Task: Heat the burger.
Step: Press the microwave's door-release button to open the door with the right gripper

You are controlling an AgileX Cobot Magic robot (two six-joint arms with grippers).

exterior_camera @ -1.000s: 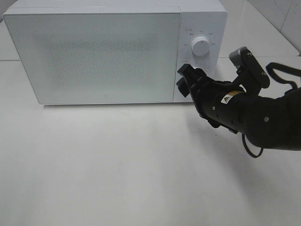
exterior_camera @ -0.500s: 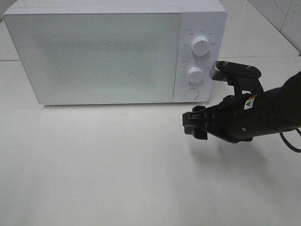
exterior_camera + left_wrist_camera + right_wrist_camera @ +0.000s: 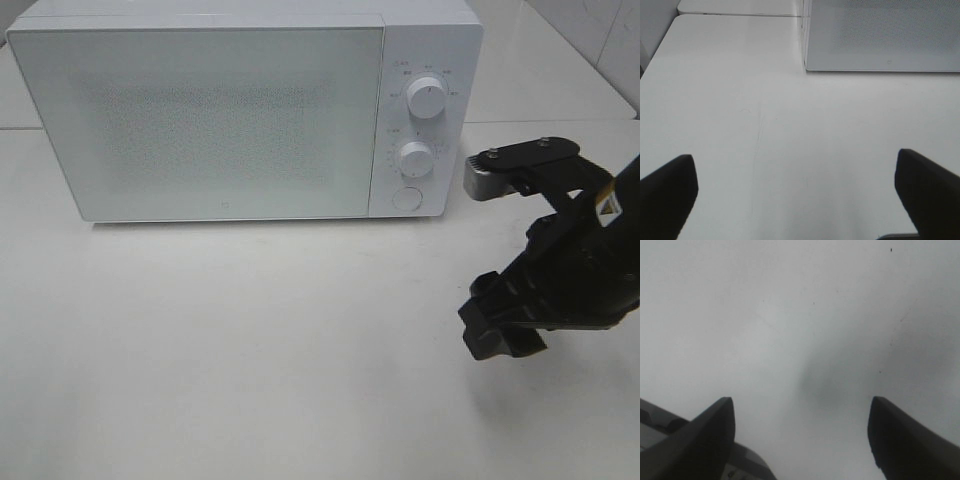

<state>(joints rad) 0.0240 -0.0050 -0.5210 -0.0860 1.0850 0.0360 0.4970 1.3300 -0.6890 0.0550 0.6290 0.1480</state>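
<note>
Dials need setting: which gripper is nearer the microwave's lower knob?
Right. The right gripper hangs in front of the lower knob, slightly rightward; the left gripper faces the far end of the door, outside the overhead view.

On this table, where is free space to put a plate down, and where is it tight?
The widest bare patch of the table lies in front of the microwave and its closed door, left of the right gripper. It is crowded on the right, where that open gripper hangs over the table.

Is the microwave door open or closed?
Closed. The microwave door lies flat against the box, flush with the knob panel, no gap showing.
</note>
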